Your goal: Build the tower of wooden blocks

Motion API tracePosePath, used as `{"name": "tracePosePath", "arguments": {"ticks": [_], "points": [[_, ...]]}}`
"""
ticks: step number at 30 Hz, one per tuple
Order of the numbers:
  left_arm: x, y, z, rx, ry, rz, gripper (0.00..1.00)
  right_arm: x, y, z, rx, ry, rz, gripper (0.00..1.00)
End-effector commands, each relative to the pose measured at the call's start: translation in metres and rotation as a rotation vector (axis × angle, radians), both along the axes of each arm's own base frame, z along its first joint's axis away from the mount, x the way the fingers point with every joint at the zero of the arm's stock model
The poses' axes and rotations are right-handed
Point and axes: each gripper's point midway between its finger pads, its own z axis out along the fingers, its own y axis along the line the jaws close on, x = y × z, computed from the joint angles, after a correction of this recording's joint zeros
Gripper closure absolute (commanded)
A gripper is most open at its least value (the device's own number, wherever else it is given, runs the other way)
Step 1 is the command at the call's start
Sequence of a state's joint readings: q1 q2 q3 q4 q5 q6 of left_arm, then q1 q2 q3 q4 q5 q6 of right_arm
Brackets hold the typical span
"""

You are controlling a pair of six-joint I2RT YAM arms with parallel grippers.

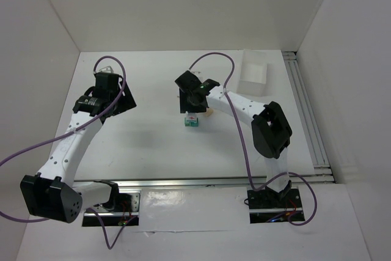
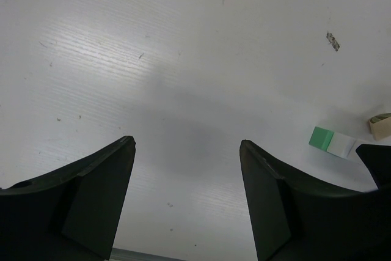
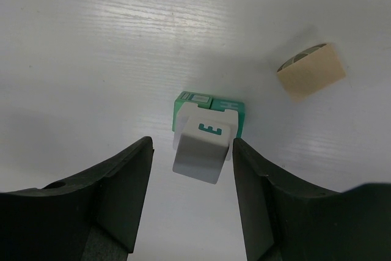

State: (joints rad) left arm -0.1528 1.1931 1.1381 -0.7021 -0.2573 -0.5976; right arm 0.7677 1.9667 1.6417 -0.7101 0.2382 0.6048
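**Two robot arms over a white surface, a small block tower under the right gripper**

A white surface fills the overhead view, walled in white on three sides. The left arm rises along the left of the frame. The right arm bends in from the lower right towards the centre. A clear tray sits at the upper right, well apart from everything else.

The left gripper hangs over bare surface at the upper left. In its own wrist view the left gripper is spread wide with nothing between its fingers.

The right gripper is at the centre of the frame, just above the wood block tower. In the right wrist view the right gripper is spread around the tower's top. A clear gap shows at the left finger; the right finger is at the block's edge.

The tower is a white block marked with a teal letter, standing on green blocks. A tan piece lies on the surface to the upper right, near the tower but not touching it.
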Motion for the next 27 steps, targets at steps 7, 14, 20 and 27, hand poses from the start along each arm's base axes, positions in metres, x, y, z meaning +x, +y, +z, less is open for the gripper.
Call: {"name": "tracePosePath", "arguments": {"ticks": [7, 14, 20, 27], "points": [[0.001, 0.0034, 0.0041, 0.014, -0.026, -0.004, 0.18, -0.0003, 0.0078, 0.0019, 0.021, -0.013, 0.02, 0.38], [-0.0004, 0.0037, 0.0005, 0.015, -0.017, -0.004, 0.18, -0.002, 0.0061, -0.0013, 0.015, -0.006, 0.02, 0.38], [-0.0004, 0.0037, 0.0005, 0.015, -0.017, -0.004, 0.18, -0.0016, 0.0088, -0.0005, 0.027, -0.008, 0.025, 0.38], [-0.0004, 0.0037, 0.0005, 0.015, -0.017, -0.004, 0.18, 0.0, 0.0104, -0.0014, 0.027, -0.008, 0.025, 0.38]]}}
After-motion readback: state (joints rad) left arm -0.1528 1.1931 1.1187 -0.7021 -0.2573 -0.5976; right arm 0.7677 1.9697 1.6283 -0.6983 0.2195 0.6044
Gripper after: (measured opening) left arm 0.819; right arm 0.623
